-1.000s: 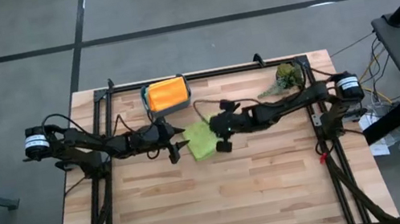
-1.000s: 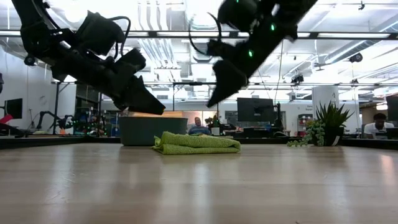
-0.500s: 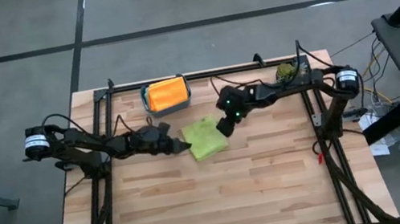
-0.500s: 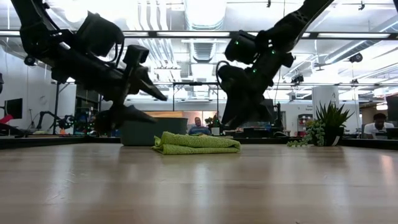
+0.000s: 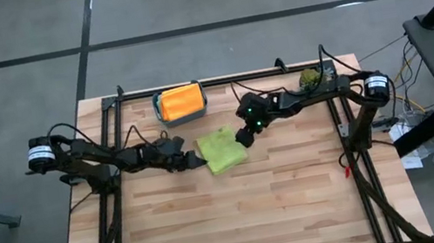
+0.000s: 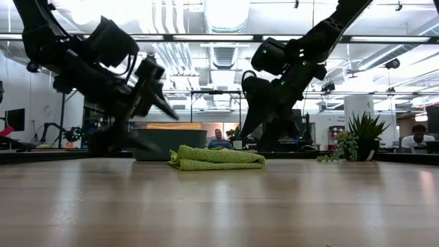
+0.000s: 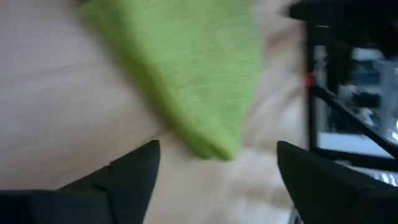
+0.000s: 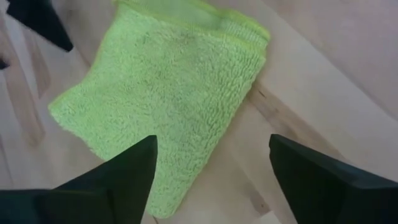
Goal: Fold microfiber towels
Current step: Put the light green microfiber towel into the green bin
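Observation:
A lime green microfiber towel (image 5: 221, 149) lies folded and flat on the wooden table, also seen in the low view (image 6: 217, 158). My left gripper (image 5: 192, 160) stands open just off the towel's left edge; in its wrist view the towel (image 7: 186, 68) lies ahead of its gripper (image 7: 217, 162). My right gripper (image 5: 243, 137) stands open over the towel's far right corner, and its wrist view shows the towel (image 8: 161, 93) beyond its spread fingers (image 8: 214, 155). An orange towel (image 5: 179, 102) rests in a teal bin.
The teal bin (image 5: 204, 104) stands near the table's far edge, left of centre. A green plant sprig (image 5: 310, 80) lies at the far right. Black frame rails (image 5: 110, 219) run along the left, right and far sides. Bare wood (image 5: 243, 223) fills the near half.
My right gripper has come down from high above the towel, drawn back toward the table's far right, and opened. My left gripper has turned about its wrist and tipped lower beside the towel's left edge. The lime green towel has stayed flat where it was.

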Controlling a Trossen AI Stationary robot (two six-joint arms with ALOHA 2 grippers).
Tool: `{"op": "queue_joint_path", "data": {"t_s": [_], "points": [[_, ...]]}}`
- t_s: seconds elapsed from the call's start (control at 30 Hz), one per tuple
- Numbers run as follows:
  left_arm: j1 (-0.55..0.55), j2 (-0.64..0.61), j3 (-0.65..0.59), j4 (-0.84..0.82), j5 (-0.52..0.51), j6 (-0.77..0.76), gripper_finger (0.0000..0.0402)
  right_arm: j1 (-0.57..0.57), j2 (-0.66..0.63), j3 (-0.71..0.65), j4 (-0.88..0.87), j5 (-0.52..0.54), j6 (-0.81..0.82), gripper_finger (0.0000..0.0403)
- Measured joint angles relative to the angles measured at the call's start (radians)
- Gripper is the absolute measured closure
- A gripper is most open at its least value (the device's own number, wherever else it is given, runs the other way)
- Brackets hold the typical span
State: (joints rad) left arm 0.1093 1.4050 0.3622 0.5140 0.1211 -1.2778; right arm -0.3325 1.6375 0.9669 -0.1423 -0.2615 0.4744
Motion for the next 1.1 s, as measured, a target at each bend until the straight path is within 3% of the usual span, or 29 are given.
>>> {"op": "queue_joint_path", "data": {"t_s": [0.2,0.37,0.73,1.1], "points": [[0.0,0.064,0.006,-0.031,-0.024,-0.123,0.0055,0.0,0.0,-0.021,0.005,0.001,0.004,0.0096],[0.001,0.14,0.037,0.059,-0.043,-0.132,0.0052,0.0,0.0,-0.046,0.04,0.002,0.031,0.0099],[0.008,0.252,0.13,0.063,-0.072,-0.154,0.0052,0.0,0.051,-0.106,0.237,0.0,0.067,0.0098],[0.007,0.305,0.167,0.058,-0.123,-0.16,0.0111,0.012,0.14,-0.104,0.4,-0.123,0.077,0.0106]]}}
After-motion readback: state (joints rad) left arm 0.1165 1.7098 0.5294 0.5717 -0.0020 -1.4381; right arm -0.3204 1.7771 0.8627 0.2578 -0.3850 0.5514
